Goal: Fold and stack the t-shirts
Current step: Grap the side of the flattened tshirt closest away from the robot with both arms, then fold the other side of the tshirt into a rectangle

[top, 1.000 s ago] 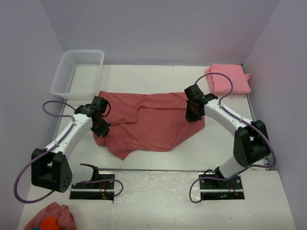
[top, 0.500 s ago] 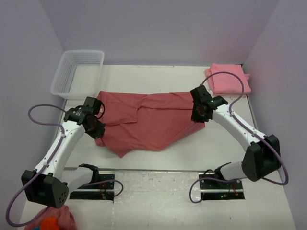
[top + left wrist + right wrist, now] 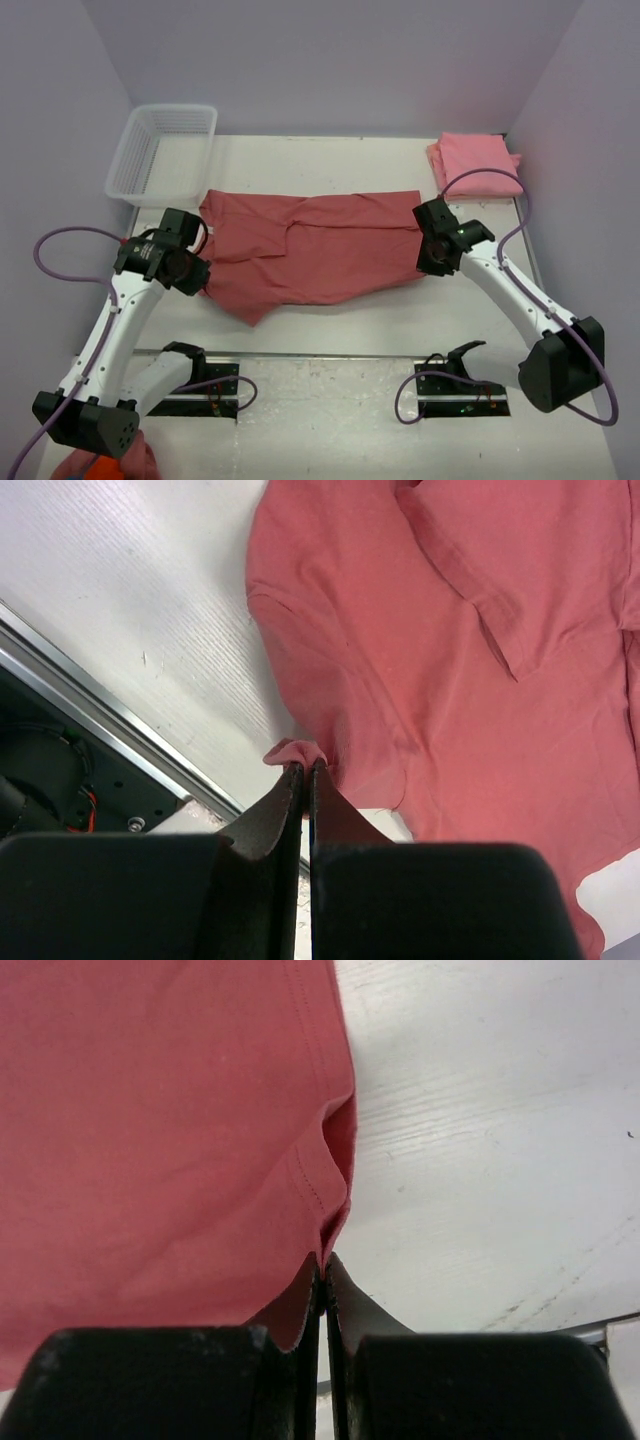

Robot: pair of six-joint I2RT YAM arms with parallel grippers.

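A dusty rose-red t-shirt (image 3: 310, 245) lies spread across the middle of the table, stretched between my two grippers. My left gripper (image 3: 190, 272) is shut on a pinch of its left edge; the left wrist view shows the cloth (image 3: 480, 670) bunched at the fingertips (image 3: 305, 768). My right gripper (image 3: 432, 256) is shut on the shirt's right hem; the right wrist view shows the hem (image 3: 325, 1175) caught between the fingers (image 3: 325, 1260). A folded salmon-pink t-shirt (image 3: 477, 163) lies at the back right corner.
A white mesh basket (image 3: 163, 152) stands at the back left. A pink cloth lump with an orange patch (image 3: 108, 465) lies at the near left corner. Two black base plates (image 3: 195, 385) sit at the near edge. Purple walls close the table on three sides.
My left gripper has moved up and my right gripper outward, both holding the shirt. The shirt is pulled wider and flatter than a second ago.
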